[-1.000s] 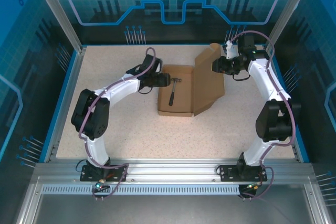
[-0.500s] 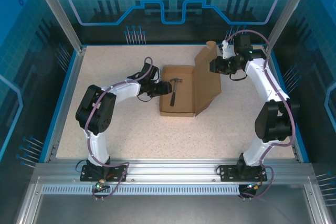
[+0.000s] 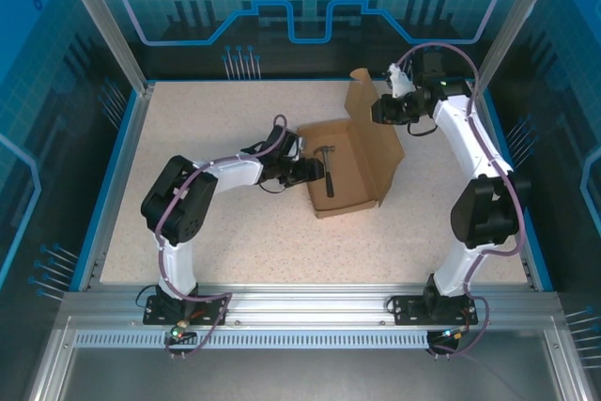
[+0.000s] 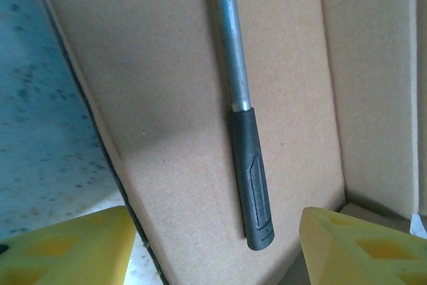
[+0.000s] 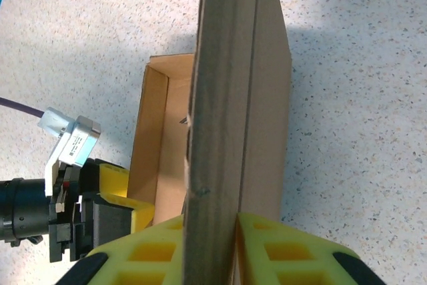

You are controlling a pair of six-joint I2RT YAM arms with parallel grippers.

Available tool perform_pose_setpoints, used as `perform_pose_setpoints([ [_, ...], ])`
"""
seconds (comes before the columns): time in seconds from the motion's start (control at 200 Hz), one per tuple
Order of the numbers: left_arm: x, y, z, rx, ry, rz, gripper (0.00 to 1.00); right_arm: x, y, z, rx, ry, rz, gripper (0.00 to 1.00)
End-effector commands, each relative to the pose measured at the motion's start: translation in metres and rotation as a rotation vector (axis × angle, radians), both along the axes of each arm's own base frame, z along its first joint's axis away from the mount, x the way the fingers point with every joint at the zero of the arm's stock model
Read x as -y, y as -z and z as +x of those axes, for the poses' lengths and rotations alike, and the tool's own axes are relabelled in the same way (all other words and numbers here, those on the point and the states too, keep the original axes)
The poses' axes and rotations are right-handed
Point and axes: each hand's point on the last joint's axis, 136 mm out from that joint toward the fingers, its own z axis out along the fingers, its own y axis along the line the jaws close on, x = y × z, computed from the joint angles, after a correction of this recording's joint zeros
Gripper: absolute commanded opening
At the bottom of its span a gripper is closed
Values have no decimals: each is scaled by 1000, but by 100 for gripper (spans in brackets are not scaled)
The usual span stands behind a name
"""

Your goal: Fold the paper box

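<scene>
The jaws of the right gripper (image 3: 379, 112) are pressed together on the raised lid panel of the paper box (image 3: 349, 176). Its yellow pads (image 5: 143, 255) touch either face of the board, which the right wrist view shows edge-on as two layers. The jaws of the left gripper (image 3: 305, 172) stand wide apart and straddle the box's left side wall. In the left wrist view one yellow fingertip (image 4: 67, 248) sits outside that wall over the counter (image 3: 207, 223) and the other sits inside the tray; whether either touches the board cannot be told. The box is plain brown cardboard, matte and faintly fibrous. It forms a shallow rectangular tray with low folded walls, resting right of the counter's middle and turned a little askew. Its broad lid rises from the tray's right long side, nearly upright, with a narrower rounded flap at its far top end. A small hammer (image 4: 250, 178) lies flat on the tray floor, with a ribbed black rubber grip and a bare, smooth metal shaft. The top edge of the left wrist view cuts off its head, which from above points toward the far end. The counter is pale with fine dark speckles, like stone. From the right wrist, the lid hides most of the tray's inside, and a tiny dark mark on the tray floor is the tip of the hammer's claw.
</scene>
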Motion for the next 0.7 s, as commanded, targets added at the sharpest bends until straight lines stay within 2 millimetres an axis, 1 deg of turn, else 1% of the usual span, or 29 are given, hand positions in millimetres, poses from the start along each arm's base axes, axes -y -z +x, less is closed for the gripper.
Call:
perform_pose_setpoints([
  [0.0, 15, -23, -8, 30, 13, -66, 68, -10, 0, -8, -3, -95, -57, 20],
  [0.095, 21, -25, -16, 30, 22, -74, 68, -18, -4, -8, 14, -151, -89, 19],
  [0.23, 30, -25, -26, 31, 41, -73, 69, -28, -2, -9, 27, -224, -154, 18],
  [0.345, 31, -25, -32, 34, 49, -67, 70, -37, 4, -11, 31, -289, -206, 16],
  [0.43, 31, -25, -36, 36, 53, -66, 71, -44, 5, -12, 50, -336, -243, 14],
  [0.595, 23, -25, -46, 45, 66, -47, 72, -56, 3, -9, 104, -431, -295, 13],
  [0.695, 10, -24, -53, 66, 70, 5, 73, -58, 5, -6, 117, -467, -325, 13],
])
